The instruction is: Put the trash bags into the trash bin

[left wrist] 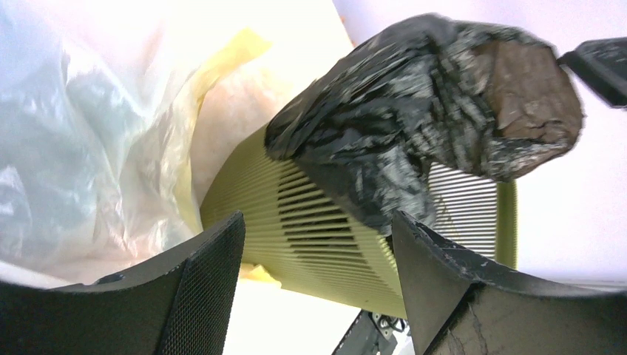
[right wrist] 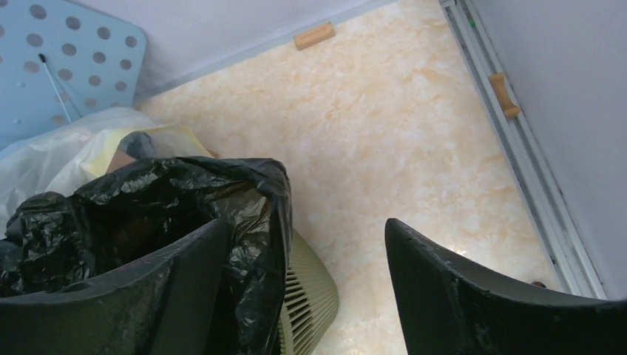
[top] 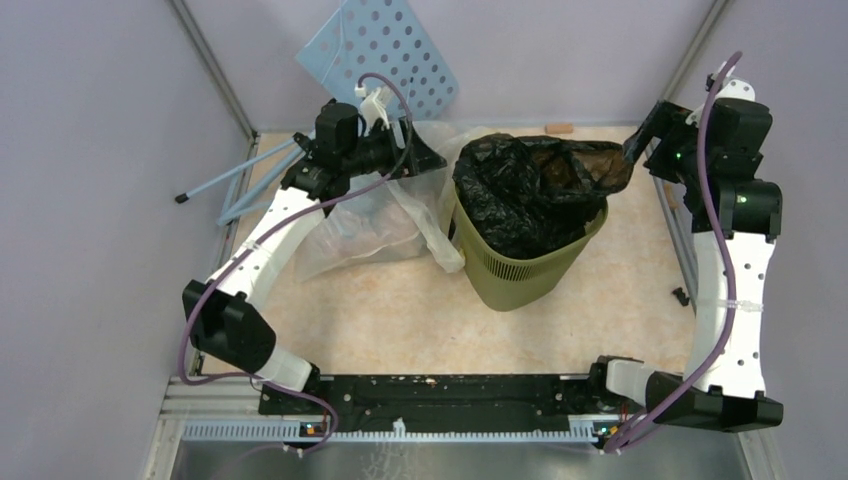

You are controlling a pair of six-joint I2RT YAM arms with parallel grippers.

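Toward the far edge of the desk, about mid-width in the top view, the trash bin (top: 520,275) is sitting upright with the trash bags (top: 520,190) bunching over its mouth, mostly heaping above the rim, not pushed down. The right gripper (top: 640,135) is hovering by the far right corner, just beside the bag's stretched edge. The left gripper (top: 425,155) is hanging over the clear bag (top: 360,225) on the bin's left side. A perforated board (top: 385,50) is leaning at the far edge.

Left wrist view: the fingers are standing apart, gripping nothing. The bin wall (left wrist: 296,214) and the black bag (left wrist: 414,126) are showing beyond them, with the clear bag (left wrist: 89,148) crowding in on the left.

Right wrist view: the jaws are spread wide and empty. One finger is lying against the black plastic (right wrist: 148,207); bin mesh (right wrist: 307,288) is peeking below.

Judgement: the bag is looking only part-way in. The right arm should be closing on a thick fold near the rim, not the thin stretched corner, and pressing down slowly. The left should be bracing the bin, since a light basket is likely tipping toward the clear bag.
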